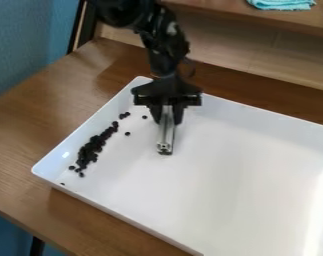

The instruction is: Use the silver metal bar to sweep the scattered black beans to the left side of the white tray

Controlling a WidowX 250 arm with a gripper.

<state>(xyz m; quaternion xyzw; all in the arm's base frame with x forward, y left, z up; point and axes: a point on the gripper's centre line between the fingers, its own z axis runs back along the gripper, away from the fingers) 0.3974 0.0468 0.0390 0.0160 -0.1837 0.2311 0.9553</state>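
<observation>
One silvery bar [166,131] hangs lengthwise from the tool [167,119], which we see clamped around its upper part, toward eleven o'clock in the white tray [244,170]. We cannot tell whether the bar's lower end touches the tray floor. At about eight o'clock from the bar, we find black bits [92,149] heaped in a slanting strip near the tray's wall. A few lie loose between strip and bar, and a single one sits well apart near the tray's corner at eight o'clock. Beneath the tray we see the brown wooden counter [30,125]; at one o'clock, a turquoise cloth [282,4] rests on a wooden shelf [217,10].
</observation>
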